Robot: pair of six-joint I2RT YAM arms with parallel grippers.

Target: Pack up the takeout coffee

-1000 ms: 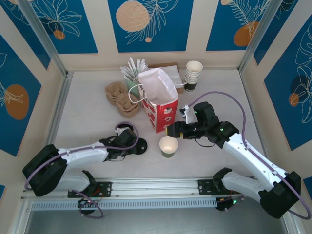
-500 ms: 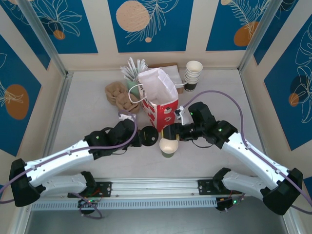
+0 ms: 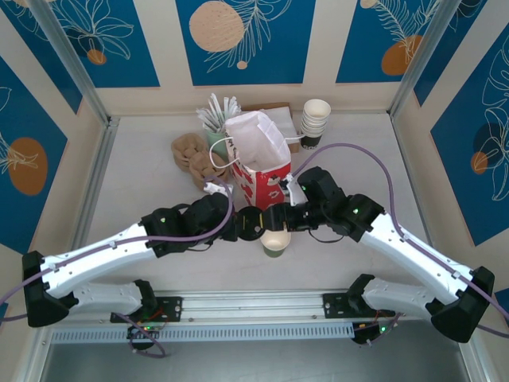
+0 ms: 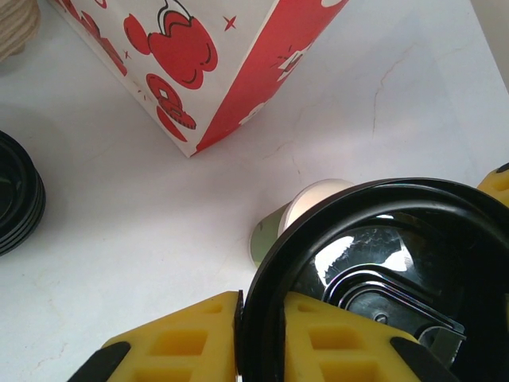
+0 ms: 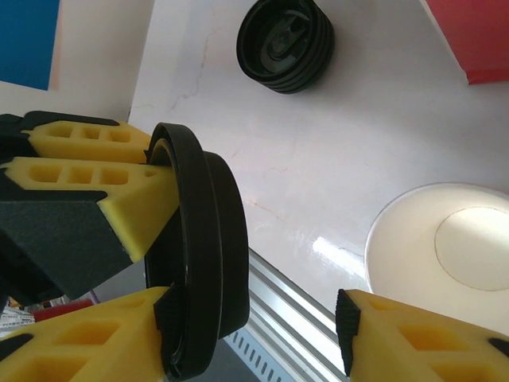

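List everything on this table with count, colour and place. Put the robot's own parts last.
gift bag: one, red and white, table centre, upright, top open
paper cup: one, pale inside, greenish wall, lidless, just in front of the bag
black lid: one, held on edge, next to the cup
lid stack: one low stack, black, on the table apart from the cup
cup stack: one stack, white, back right
cup carriers: a pile, brown, left of the bag
paper packets: a bunch, pale, behind the bag
left gripper: jaws shut on the black lid
right gripper: jaws closing on the black lid, beside the cup
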